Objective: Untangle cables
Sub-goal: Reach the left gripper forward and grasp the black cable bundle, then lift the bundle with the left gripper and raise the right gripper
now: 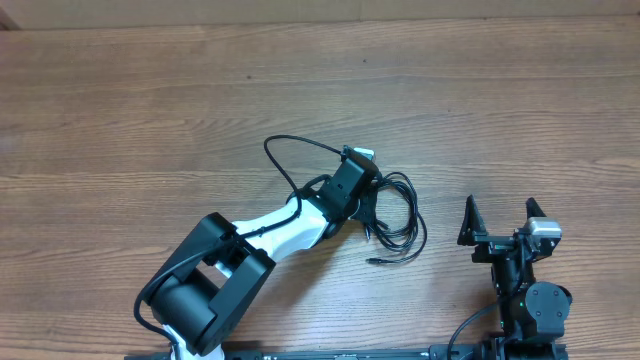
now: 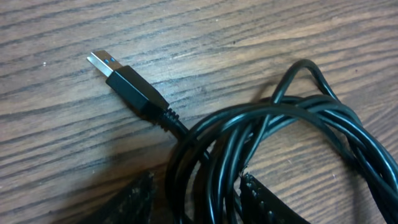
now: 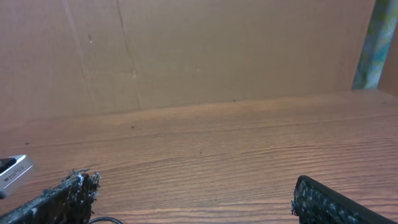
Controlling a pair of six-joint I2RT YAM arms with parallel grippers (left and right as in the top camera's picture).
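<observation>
1. Two arms showed in the view from above, over the wooden table point(image 1: 150, 100). The left gripper point(image 1: 368, 200) sat right on top of the cables point(image 1: 405, 215). Most of the black loops spilled out from the left gripper toward the right gripper point(image 1: 500, 215). That one stood well apart from the left gripper, with its fingers spread wide and nothing in them.
2. From the left wrist, the left gripper point(image 2: 199, 205) had a dark finger point(image 2: 140, 196) on each side of the cables point(image 2: 280, 143). Some strands ran between the fingers. The fingers were partly apart, and I could not tell if they were squeezing the strands or only sitting around them. A plug point(image 2: 127, 84) lay flat just past the left gripper. Its long side pointed away from the fingers and off to one side, and its silver tip was farthest out.
3. From the right wrist, the right gripper point(image 3: 199, 205) was wide and held nothing, with only bare table point(image 3: 217, 143) ahead.
4. The left arm was much nearer, so it looked best placed to pull the strands. The plug end looked free to slide out.
</observation>
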